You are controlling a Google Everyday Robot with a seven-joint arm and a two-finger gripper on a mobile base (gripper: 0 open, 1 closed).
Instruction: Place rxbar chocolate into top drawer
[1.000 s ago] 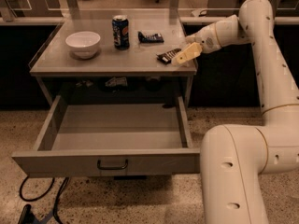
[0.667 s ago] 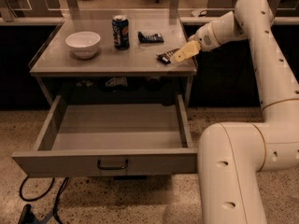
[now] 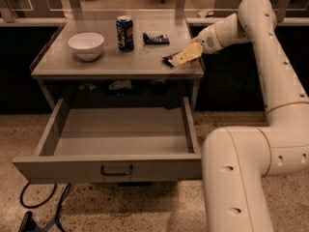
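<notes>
Arm (image 3: 270,81): white, reaches in from the right, elbow and base fill the lower right corner. Barely shifted over the last second.

Top drawer (image 3: 63,167): pulled fully out below the table (image 3: 145,62), floor bare, black handle (image 3: 116,170) at front centre. Unchanged, ready to receive.

Tabletop: white bowl (image 3: 86,45) at left, soda can (image 3: 125,33) beside it, dark snack packet (image 3: 156,38) behind centre. None moved.

Gripper (image 3: 179,58): over the table's right front corner, angled down to the left. It has crept slightly further onto the rxbar chocolate (image 3: 167,60) than a second ago.

Rxbar chocolate: on the tabletop at that corner, same spot, not lifted. Judgement: the approach is closing, the pick is not yet made, and the drawer step lies ahead.

Hard to read: most of the bar is covered by the gripper, only its dark left end shows. Open or closed on it, cannot tell. Pale scraps (image 3: 119,84) in shadow under the tabletop, unidentifiable.
</notes>
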